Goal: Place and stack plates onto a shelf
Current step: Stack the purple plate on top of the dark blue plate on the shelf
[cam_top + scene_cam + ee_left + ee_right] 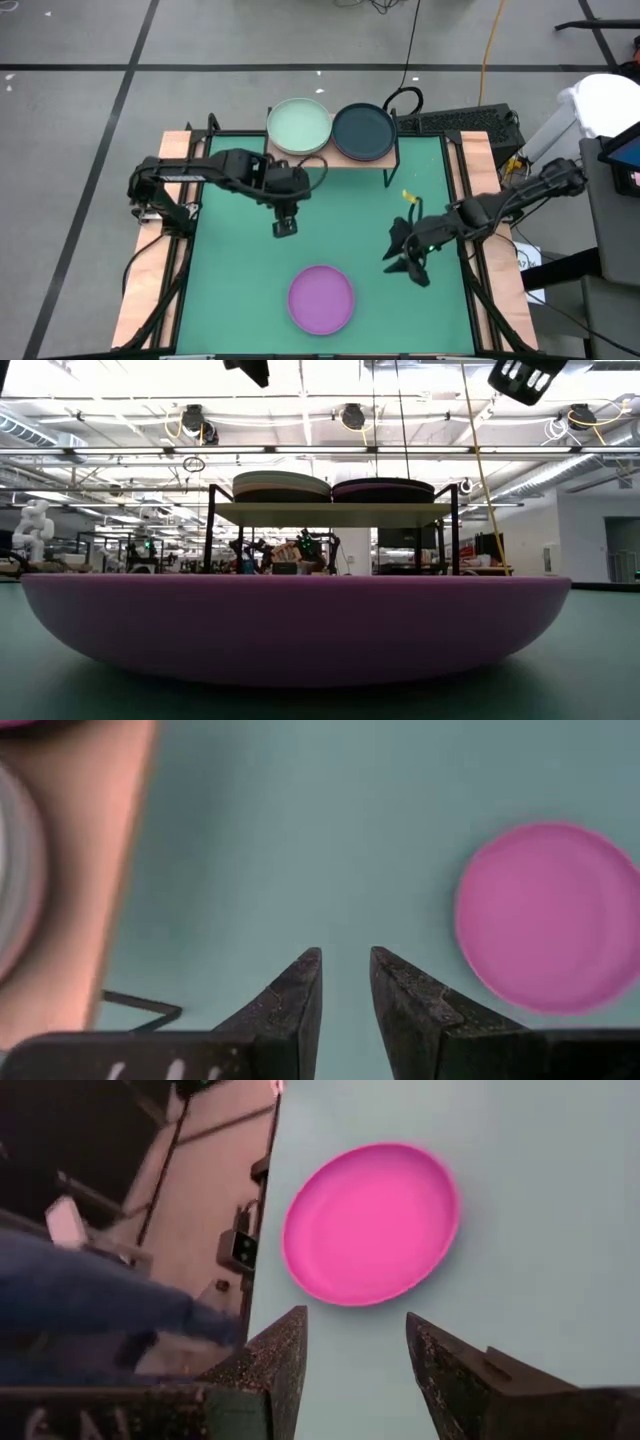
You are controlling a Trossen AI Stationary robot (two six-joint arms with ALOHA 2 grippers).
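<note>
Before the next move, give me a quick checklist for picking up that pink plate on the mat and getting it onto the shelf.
1. Pink plate lies flat and alone on the green mat, nothing on it: ok.
2. Left end effector open and empty, above the mat and apart from the plate: ok.
3. Right end effector open and empty, to the plate's right: ok.
4. Shelf holds two stacks, mint-green plate on top of one, dark plate on the other, both sitting level in the low view: ok.
5. Free bare space on the shelf for a third stack: not ok, so the plate must go on a stack.
6. How many plates are in each stack: cannot tell.
</note>
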